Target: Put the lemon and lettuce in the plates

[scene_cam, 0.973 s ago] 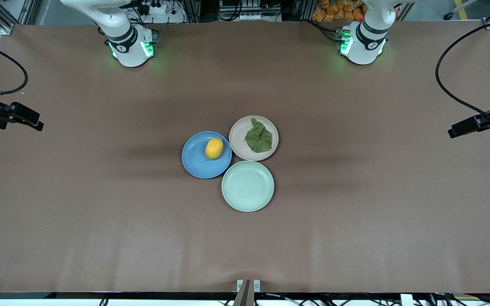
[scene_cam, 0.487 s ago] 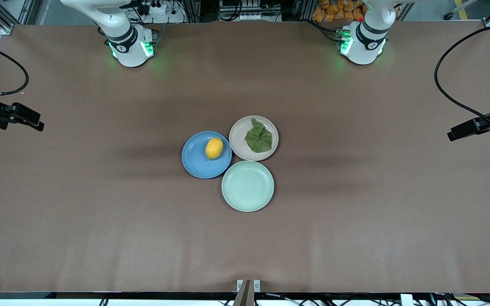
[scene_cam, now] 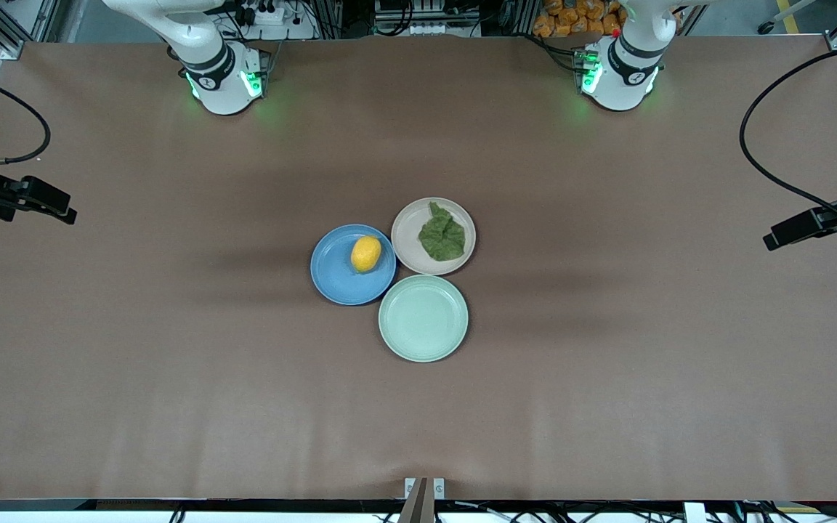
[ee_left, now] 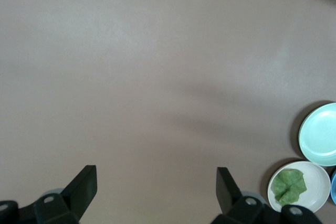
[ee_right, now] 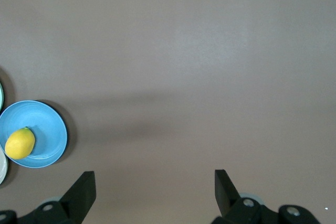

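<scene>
The lemon (scene_cam: 365, 253) lies in the blue plate (scene_cam: 333, 280) at mid-table. The lettuce (scene_cam: 442, 234) lies in the beige-pink plate (scene_cam: 407, 231) beside it, toward the left arm's end. My left gripper (ee_left: 156, 184) is open and empty, high over bare table at the left arm's end (scene_cam: 773, 240). Its wrist view shows the lettuce (ee_left: 290, 184) in its plate (ee_left: 315, 198). My right gripper (ee_right: 155, 187) is open and empty, high over bare table at the right arm's end (scene_cam: 66, 213). Its wrist view shows the lemon (ee_right: 20, 143) in the blue plate (ee_right: 50, 129).
A pale mint-green plate (scene_cam: 423, 318) with nothing in it touches both other plates, nearer to the front camera. It also shows in the left wrist view (ee_left: 319, 135). A brown mat (scene_cam: 607, 378) covers the table. Black cables hang at both table ends.
My left gripper has drifted a little lower in the front view. My right gripper has barely moved. The plates, lemon and lettuce have not moved.
</scene>
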Tool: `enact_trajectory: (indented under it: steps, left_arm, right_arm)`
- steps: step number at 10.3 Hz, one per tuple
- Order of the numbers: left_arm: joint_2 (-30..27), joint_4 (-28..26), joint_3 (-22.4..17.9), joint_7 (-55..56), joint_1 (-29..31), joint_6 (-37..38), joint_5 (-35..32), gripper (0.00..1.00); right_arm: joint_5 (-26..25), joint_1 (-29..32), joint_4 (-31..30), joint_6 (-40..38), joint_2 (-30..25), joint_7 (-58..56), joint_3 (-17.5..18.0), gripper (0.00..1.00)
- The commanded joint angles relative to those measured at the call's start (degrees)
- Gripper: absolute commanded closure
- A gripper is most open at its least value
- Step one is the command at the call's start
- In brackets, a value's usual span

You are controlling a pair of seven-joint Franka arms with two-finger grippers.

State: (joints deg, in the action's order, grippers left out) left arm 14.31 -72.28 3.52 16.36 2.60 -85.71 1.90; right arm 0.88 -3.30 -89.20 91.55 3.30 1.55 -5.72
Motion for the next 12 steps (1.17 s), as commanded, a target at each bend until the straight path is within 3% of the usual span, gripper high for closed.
enact_trajectory:
  steps: [1,4,7,12]
  left_arm:
    - [0.19,-0.66,-0.62,-1.68,0.22,-2.26,1.53,0.0]
    - [0.54,-1.37,-1.93,-1.06,0.48,-2.97,6.08,0.0]
    - [0.46,-1.1,-2.03,-1.94,-0.13,-2.97,2.17,0.0]
    - [0.54,-1.1,-1.94,-2.12,-0.22,-2.97,1.88,0.0]
  right_arm:
    - [0.0,-0.48,-1.15,0.3,-1.01,-0.67,-0.44,0.0]
    - [0.0,-0.48,-1.15,0.12,-1.01,-0.67,-0.44,0.0]
    - [0.0,-0.48,-1.15,0.21,-1.01,-0.67,-0.35,0.0]
    - [0.09,-0.56,-1.24,0.56,-1.01,-0.49,-0.17,0.0]
